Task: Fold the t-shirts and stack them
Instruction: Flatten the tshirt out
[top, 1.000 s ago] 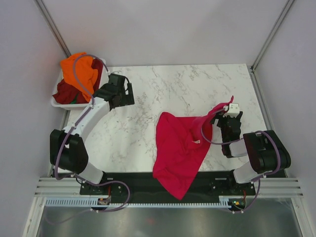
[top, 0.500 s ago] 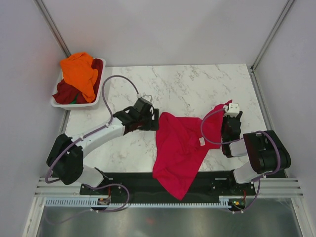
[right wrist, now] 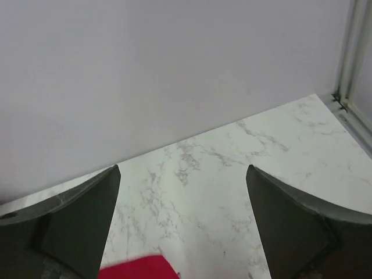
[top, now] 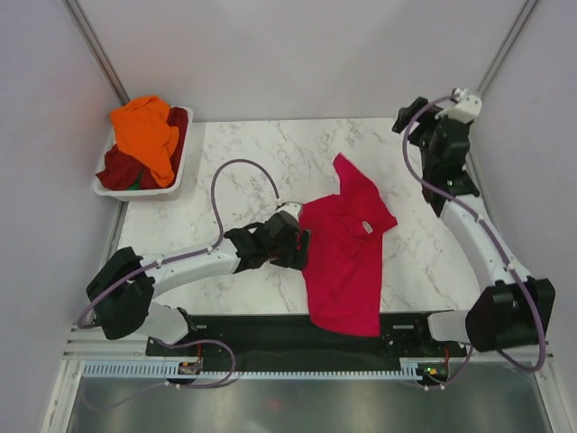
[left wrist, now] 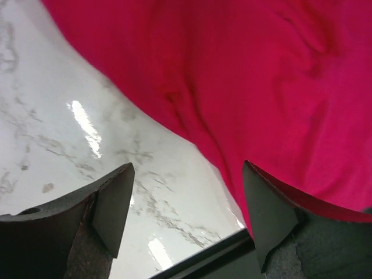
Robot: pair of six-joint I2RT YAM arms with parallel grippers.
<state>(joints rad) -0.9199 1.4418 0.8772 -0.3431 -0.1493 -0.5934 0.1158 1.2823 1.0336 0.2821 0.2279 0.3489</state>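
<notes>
The crimson-pink t-shirt [top: 343, 262] lies spread on the marble table [top: 243, 171], with one sleeve pointing to the far side and its white neck label [top: 368, 226] showing. My left gripper [top: 301, 245] is open and low at the shirt's left edge. In the left wrist view [left wrist: 186, 215] its right finger [left wrist: 273, 224] hovers over the pink cloth [left wrist: 261, 87]. My right gripper [top: 407, 117] is open and empty, raised at the far right corner. In the right wrist view [right wrist: 183, 224] only a tip of the shirt [right wrist: 139, 268] shows. The orange t-shirt [top: 149, 131] and the maroon t-shirt [top: 117, 167] lie in the basket.
The white plastic basket [top: 144, 191] stands at the far left corner of the table. Grey walls with metal posts [top: 500, 59] close in the back and sides. The black base rail [top: 252, 329] runs along the near edge, under the shirt's hem.
My right gripper has let go of the pink shirt and swung up to the far right corner. My left arm has moved from the basket to the shirt's left edge. The shirt now lies flatter.
</notes>
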